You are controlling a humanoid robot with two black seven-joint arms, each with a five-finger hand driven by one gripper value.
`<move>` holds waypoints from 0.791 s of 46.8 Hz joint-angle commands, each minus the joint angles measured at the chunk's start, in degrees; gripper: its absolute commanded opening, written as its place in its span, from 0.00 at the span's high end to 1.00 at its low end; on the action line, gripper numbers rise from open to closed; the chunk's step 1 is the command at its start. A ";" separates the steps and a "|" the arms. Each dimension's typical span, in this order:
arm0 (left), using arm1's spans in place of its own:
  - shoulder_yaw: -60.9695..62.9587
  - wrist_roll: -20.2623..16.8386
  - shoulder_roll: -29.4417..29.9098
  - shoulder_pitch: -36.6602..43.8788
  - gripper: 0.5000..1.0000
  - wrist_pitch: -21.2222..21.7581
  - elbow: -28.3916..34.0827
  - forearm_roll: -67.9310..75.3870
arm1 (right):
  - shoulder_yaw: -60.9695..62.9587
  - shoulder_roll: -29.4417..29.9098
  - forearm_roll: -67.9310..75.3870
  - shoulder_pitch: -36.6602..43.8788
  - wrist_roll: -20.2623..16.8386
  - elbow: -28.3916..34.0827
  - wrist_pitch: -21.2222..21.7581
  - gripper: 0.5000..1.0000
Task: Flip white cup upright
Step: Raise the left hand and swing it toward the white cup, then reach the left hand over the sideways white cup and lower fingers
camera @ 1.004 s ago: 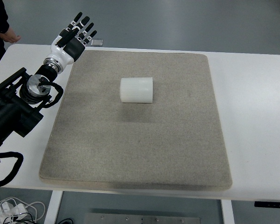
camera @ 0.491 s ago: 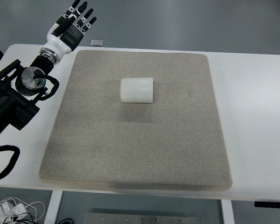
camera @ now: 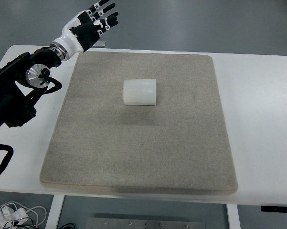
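While left hand (camera: 91, 26) hovers, white cup (camera: 140, 91) lies sideways.

Cup (camera: 140, 92) on mat (camera: 138, 157), centre-rear

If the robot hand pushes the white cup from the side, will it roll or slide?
The white cup lies on its side, so it would probably roll. The rough grey mat should slow it and resist sliding. It looks light, likely thin plastic.

White cup (camera: 140, 91) lying alone mid-mat (camera: 133, 157), bare mat on every side
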 commanded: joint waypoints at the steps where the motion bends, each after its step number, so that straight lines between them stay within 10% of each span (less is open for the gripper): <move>1: 0.15 0.04 1.90 0.42 0.02 0.40 -4.80 8.53 | 0.00 0.00 0.00 0.00 0.00 0.00 0.00 0.10; 37: 23.53 12.96 9.81 -9.86 0.08 7.17 -25.90 34.47 | 0.00 0.00 0.00 0.00 0.00 0.00 0.00 0.10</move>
